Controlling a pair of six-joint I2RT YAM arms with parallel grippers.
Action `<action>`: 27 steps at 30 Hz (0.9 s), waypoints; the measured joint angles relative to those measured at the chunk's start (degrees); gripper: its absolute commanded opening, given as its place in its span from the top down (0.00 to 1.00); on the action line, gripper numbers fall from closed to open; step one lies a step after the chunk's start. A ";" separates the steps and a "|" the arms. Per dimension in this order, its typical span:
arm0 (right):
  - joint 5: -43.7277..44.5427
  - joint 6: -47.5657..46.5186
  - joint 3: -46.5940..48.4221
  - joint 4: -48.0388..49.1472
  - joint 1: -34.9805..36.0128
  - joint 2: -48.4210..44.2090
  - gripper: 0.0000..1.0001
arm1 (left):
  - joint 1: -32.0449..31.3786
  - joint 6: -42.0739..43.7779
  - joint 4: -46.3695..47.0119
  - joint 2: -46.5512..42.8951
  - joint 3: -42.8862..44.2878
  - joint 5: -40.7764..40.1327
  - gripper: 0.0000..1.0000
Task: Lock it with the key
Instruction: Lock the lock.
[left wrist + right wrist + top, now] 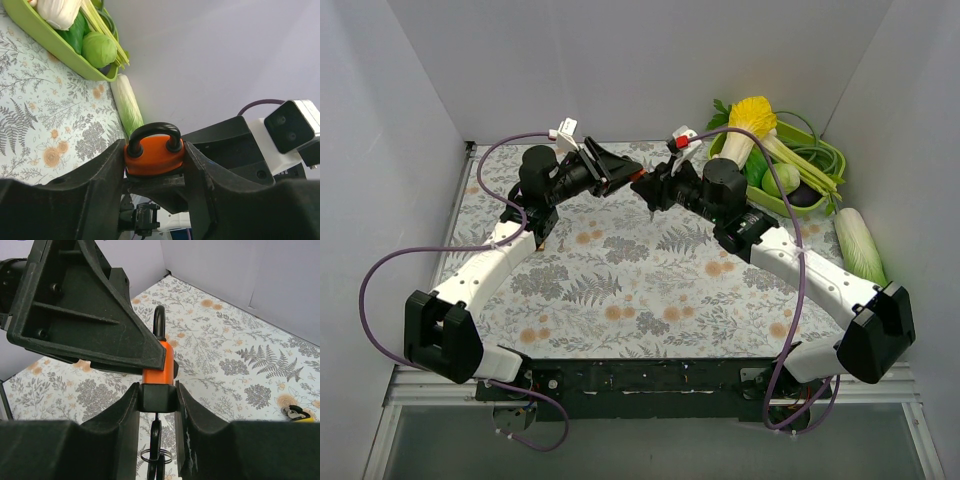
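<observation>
The left gripper [155, 159] pinches the orange padlock [151, 150] by its sides. The right gripper [157, 401] clamps the black bottom end of the padlock [157, 394], the key is seated in the lock's underside, and all of it is held in the air over the table [620, 290]. The lock is being passed to the left gripper: the right gripper should open next and let go of it.
</observation>
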 measured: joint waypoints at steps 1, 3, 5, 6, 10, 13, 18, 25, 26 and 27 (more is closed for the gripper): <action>0.28 -0.26 0.00 0.00 0.13 0.04 0.99 | 0.00 0.07 -0.02 0.00 0.00 -0.13 0.75; 0.72 -0.76 0.02 -0.04 0.35 0.04 0.77 | -0.02 0.13 -0.04 0.00 0.00 -0.20 0.88; 0.85 -1.18 0.44 -0.76 0.44 0.15 0.47 | 0.00 0.17 -0.11 0.00 0.00 -0.24 1.00; 0.74 -1.31 0.76 -1.25 0.44 0.26 0.41 | 0.02 0.20 -0.15 0.00 0.00 -0.24 1.00; -0.50 -2.34 1.77 -2.86 0.52 0.33 0.27 | 0.79 0.15 -1.64 0.00 0.00 0.09 1.00; -2.49 -3.04 1.99 -4.68 0.20 -0.02 0.27 | 1.97 0.20 -2.51 0.00 0.00 0.94 1.00; -6.36 -4.11 1.97 -9.07 -2.25 -1.07 0.45 | 3.13 0.17 -2.93 0.00 0.00 1.33 1.00; -9.57 -5.62 1.79 -11.80 -3.72 -2.64 0.47 | 3.17 0.20 -2.97 -0.02 0.00 2.27 1.00; -9.92 -5.79 1.81 -11.78 -3.72 -2.78 0.47 | 3.17 0.20 -2.97 -0.02 0.00 2.36 1.00; -10.19 -5.99 1.79 -11.69 -3.72 -2.78 0.47 | 3.17 0.20 -2.97 -0.02 0.00 2.45 1.00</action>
